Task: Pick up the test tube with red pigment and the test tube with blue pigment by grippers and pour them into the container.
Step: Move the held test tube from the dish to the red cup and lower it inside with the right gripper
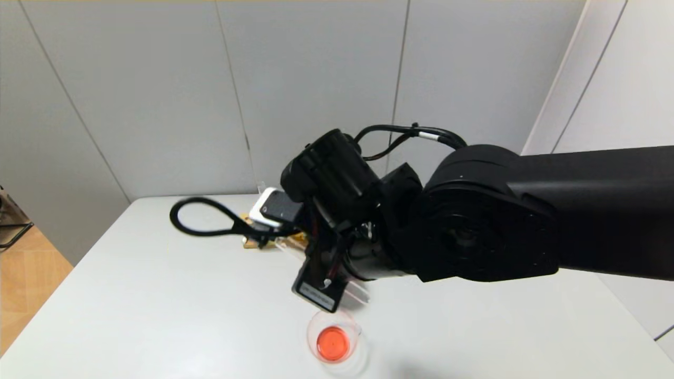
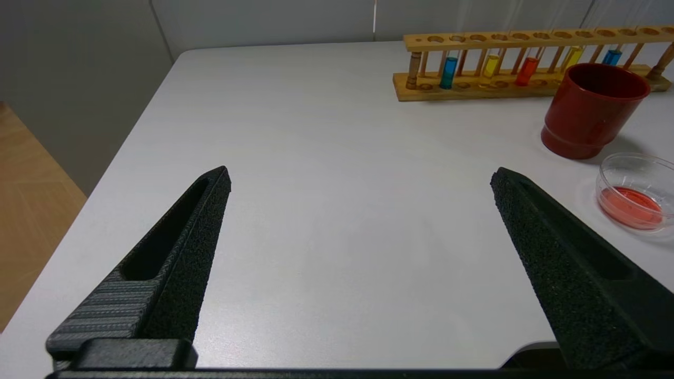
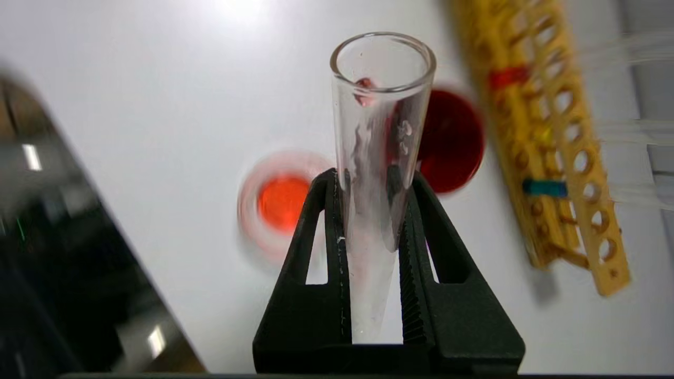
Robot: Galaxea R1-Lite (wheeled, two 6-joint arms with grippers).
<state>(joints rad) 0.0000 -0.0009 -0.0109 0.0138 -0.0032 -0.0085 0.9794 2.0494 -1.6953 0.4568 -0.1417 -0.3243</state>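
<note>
The right gripper [image 3: 371, 210], black jaws on a thick black arm, is clamped on a slender clear glass test tube [image 3: 376, 158] that looks all but emptied, with only a red drop clinging near its mouth. It hangs above the white table [image 1: 158, 295], near the small clear round container [image 1: 334, 342], which already holds a pool of orange-red liquid. So the red pour looks done to me, and that last drop is best shaken off over the container, not over the table.

The left gripper [image 2: 358, 210] hovers well above the table with its jaws spread wide and nothing between them. The test tube with teal-blue liquid [image 2: 448, 72] stands in the wooden rack [image 2: 526, 87] at the far edge, behind the opaque dark red cup [image 2: 592, 108]. Returning the empty tube needs a straight, upright drop into a free hole, clear of neighbouring tubes.
</note>
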